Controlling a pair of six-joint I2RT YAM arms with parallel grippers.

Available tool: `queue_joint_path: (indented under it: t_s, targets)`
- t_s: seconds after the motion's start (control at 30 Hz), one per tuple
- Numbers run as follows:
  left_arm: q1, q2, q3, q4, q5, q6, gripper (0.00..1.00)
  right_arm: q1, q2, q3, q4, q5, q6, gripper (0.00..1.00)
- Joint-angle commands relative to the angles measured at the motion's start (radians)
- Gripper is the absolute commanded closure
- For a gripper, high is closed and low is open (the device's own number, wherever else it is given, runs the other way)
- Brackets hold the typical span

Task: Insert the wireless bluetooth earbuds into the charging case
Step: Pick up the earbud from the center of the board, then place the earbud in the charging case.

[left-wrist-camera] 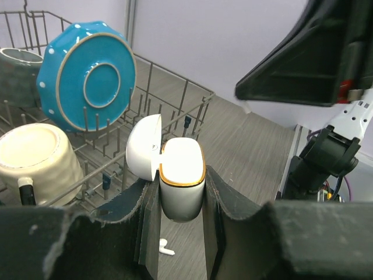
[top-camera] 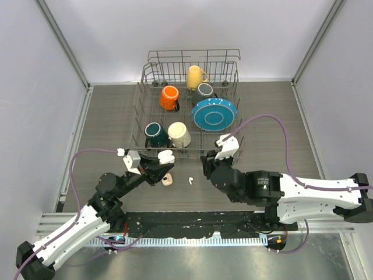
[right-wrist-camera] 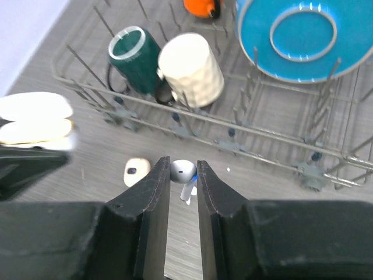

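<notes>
The right gripper (right-wrist-camera: 183, 175) pinches a tiny glossy white earbud (right-wrist-camera: 183, 171) between its dark fingertips, the round head caught in the narrow gap and the short stem angling down below it. From the right wrist it hangs above the grey wood-grain table (right-wrist-camera: 76, 192), with a small cream-coloured oval piece (right-wrist-camera: 136, 171) lying on the table just to its left.

The left gripper (left-wrist-camera: 182, 192) is clamped on a small white rounded charging case (left-wrist-camera: 182, 178), held upright between the two black pads. Its hinged lid (left-wrist-camera: 144, 147) is swung open to the left, and an orange-gold rim runs round the mouth of the case body.

A second white earbud (left-wrist-camera: 167, 249) lies loose on the table beneath the held case; from above it shows as a white speck (top-camera: 190, 180) between the two grippers, which the right wrist view does not clearly show.

Just beyond both grippers stands a grey wire dish rack (top-camera: 152, 74). It holds a blue ceramic plate (top-camera: 214, 113) leaning on edge, a cream mug (top-camera: 179, 135) and a dark green mug (top-camera: 155, 133) in the near row, an orange mug (top-camera: 169, 97), a yellow mug (top-camera: 195, 76) and a dark grey mug (top-camera: 204, 90) further back. The overhead view shows the rack's near wall close behind the case and the earbud.
</notes>
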Motion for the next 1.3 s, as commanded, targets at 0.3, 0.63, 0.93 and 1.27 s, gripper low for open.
queue_joint_path:
  t_s: [0.3,0.63,0.93,1.27]
  targets:
    - [-0.001,0.062,0.047,0.157,0.126,0.074,1.00,0.178,0.050,-0.028,0.714,0.223,-0.390,0.99]
    - [-0.002,0.056,0.087,0.121,0.186,0.133,1.00,0.178,0.076,-0.002,0.745,-0.004,-0.384,0.99]
    - [-0.002,0.079,0.111,0.121,0.218,0.133,1.00,0.170,0.096,0.003,0.748,-0.036,-0.385,0.99]
    - [-0.004,0.065,0.097,0.121,0.229,0.107,1.00,0.144,0.107,-0.004,0.760,-0.062,-0.396,0.99]
